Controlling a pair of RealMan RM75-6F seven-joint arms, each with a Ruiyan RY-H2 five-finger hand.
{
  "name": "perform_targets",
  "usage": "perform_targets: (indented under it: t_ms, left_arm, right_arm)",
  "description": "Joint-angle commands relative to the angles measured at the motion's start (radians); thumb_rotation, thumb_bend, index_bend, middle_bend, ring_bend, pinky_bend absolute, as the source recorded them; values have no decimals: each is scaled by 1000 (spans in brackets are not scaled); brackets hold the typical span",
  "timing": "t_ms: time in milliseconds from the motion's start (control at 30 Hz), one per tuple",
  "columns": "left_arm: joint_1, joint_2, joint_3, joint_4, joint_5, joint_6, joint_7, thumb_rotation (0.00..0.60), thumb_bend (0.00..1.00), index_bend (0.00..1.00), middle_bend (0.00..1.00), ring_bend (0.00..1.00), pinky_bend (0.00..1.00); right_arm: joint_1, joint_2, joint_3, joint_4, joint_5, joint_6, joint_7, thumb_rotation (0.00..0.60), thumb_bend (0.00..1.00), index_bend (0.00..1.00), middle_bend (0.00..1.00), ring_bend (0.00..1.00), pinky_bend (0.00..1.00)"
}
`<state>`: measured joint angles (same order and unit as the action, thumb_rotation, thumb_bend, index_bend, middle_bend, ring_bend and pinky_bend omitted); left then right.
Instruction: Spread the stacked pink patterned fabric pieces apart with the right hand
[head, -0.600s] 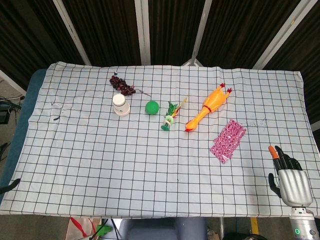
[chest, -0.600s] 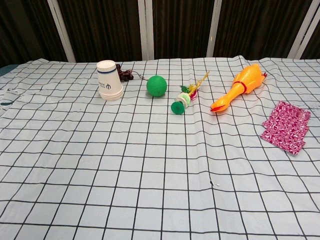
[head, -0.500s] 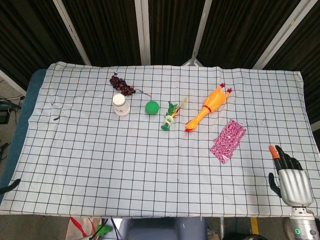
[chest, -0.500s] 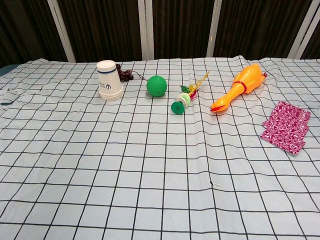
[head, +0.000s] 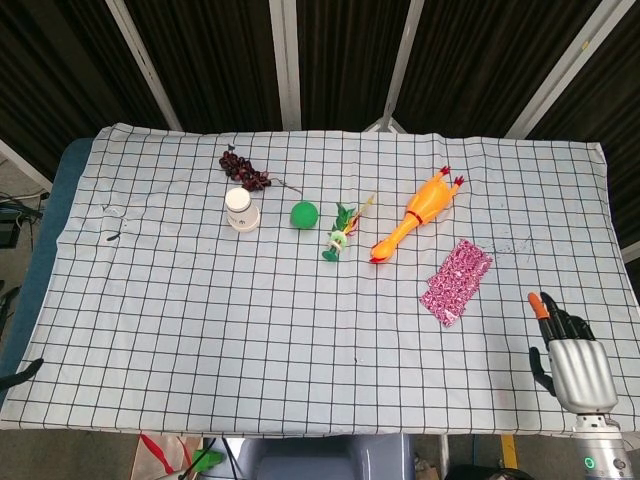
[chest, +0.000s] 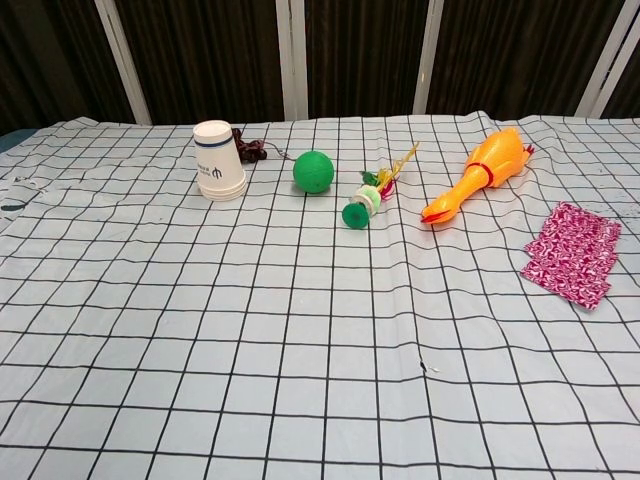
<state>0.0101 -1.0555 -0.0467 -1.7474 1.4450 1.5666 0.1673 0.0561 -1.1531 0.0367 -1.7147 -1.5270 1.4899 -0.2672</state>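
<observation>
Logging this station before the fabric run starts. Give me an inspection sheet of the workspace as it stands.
Surface: table under a white cloth with a black grid, wrinkled at the far left.
Job's things: pink patterned fabric pieces, stacked, flat, untouched, on the right side.
Clutter: upside-down paper cup, dark grape bunch, green ball, small green feathered toy, orange rubber chicken.
Hands: right hand at the near right corner, fingers apart, holding nothing, short of the fabric; left hand just in view at the left edge.
Cables: nothing seen on the table.
Surroundings: dark slatted wall with pale metal bars.
</observation>
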Motion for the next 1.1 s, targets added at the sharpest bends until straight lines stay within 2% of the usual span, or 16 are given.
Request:
perform_targets:
  t_ms: [33,133,300,500,600,700,1100]
  left_arm:
    - [2,0,0,-2,4,5,0,600,199,100,5,29,169]
    - [3,-1,2,-3,8,8,0,600,200,100,5,29,169]
    - [-2,-4,2,-4,3,-4,9,600,200,100,5,29,169]
    - [-5,-4,0,-6,-3,-9,15,600,199,100,5,29,169]
    - [-4,-4,-1,-5,-4,-7,12,600,200,100,5,29,169]
    - [-4,-3,-2,-5,-8,-7,10,600,200,100,5,29,169]
    - [-6,-4,-3,-8,-15,-13,18,600,200,100,5,29,169]
  right_arm:
    - [3,-4,-3,2,-3,-5,-5,600,558,0,115,246,235]
    - [7,-10,-3,6,-11,-6,-12,600,559,0,230,335,308]
    - [26,-47,4,28,-22,-19,-35,600,559,26,521,573,482]
    - [72,-87,19,51,-6,-83,-93,600,569,53,732,749,634]
    - [93,-100,28,50,11,-113,-126,600,631,74,793,790,650]
    - [116,-113,38,52,31,-144,-168,600,672,85,813,805,652]
    - [199,-136,34,58,146,-315,-298,600,706,86,818,809,651]
